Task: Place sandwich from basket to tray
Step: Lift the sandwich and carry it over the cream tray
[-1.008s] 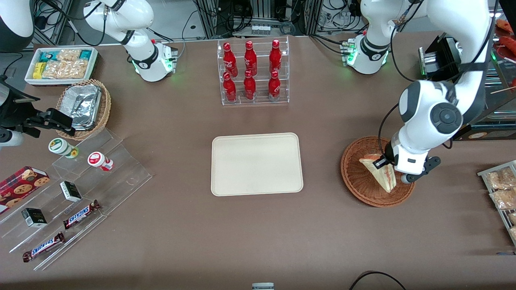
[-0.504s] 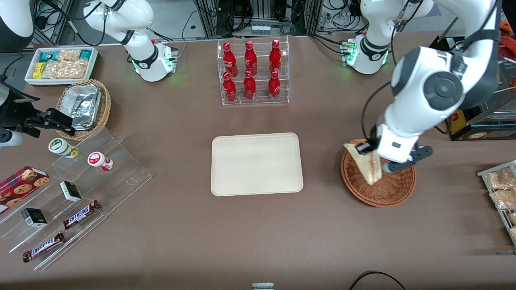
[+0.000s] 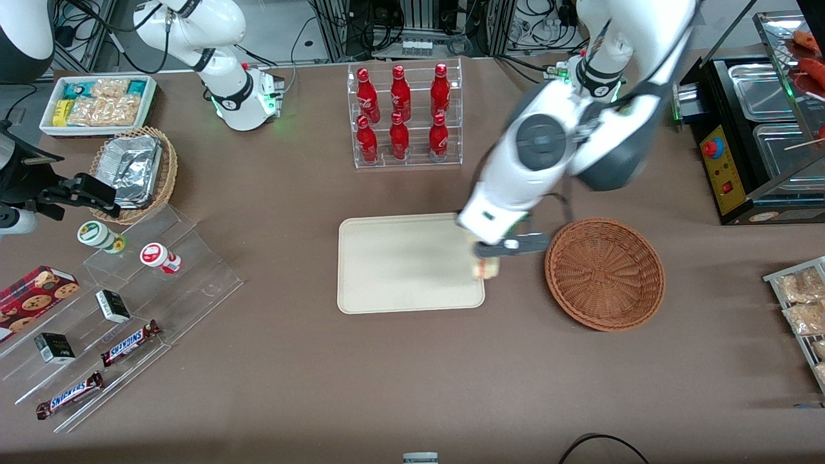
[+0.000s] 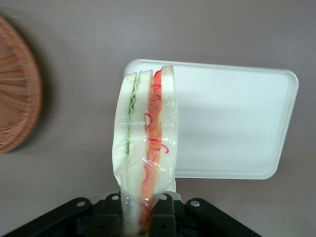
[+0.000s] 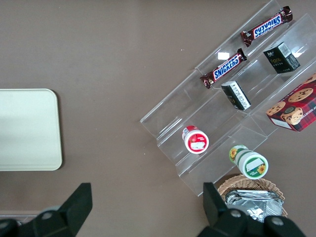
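The sandwich, a plastic-wrapped wedge of white bread with green and red-orange layers, hangs in the air, pinched at one end between my gripper's black fingers. In the front view my gripper is shut on the sandwich above the edge of the cream tray nearest the basket. The round reddish-brown basket stands beside the tray toward the working arm's end, with nothing in it. The tray lies bare under the sandwich's tip, and the basket's rim shows off to one side.
A clear rack of red bottles stands farther from the front camera than the tray. A clear stepped shelf with snack bars and cups and a tan basket of foil containers lie toward the parked arm's end. A wire rack of packets sits past the basket.
My gripper lifted the sandwich out of the basket and carried it sideways to the tray's edge. The basket now holds nothing.
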Controlling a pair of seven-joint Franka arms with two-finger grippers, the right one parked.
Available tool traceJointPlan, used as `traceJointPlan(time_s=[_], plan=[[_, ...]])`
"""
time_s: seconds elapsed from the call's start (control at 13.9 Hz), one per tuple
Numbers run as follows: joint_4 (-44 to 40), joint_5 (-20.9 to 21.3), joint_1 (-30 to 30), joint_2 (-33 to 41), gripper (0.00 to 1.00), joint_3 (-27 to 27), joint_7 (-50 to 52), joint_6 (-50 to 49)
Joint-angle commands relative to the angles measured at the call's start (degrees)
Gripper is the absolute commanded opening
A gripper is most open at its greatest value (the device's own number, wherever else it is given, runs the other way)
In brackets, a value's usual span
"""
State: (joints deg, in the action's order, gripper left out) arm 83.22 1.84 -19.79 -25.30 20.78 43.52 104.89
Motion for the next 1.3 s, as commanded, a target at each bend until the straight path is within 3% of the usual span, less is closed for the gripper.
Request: traceJointPlan(time_s=[0.0, 0.29, 0.43, 1.22], plan=[[-7.62, 4.82, -6.21, -7.72, 0.00, -0.48, 4.27, -0.57], [-8.69, 6.94, -11.32, -13.36, 0.00, -0.74, 6.57, 5.22], [-8.69, 10.62, -12.90, -15.99, 0.00, -0.83, 8.33, 7.42], [-8.78, 15.65, -15.37, -23.39, 0.00, -0.92, 14.40, 14.64]])
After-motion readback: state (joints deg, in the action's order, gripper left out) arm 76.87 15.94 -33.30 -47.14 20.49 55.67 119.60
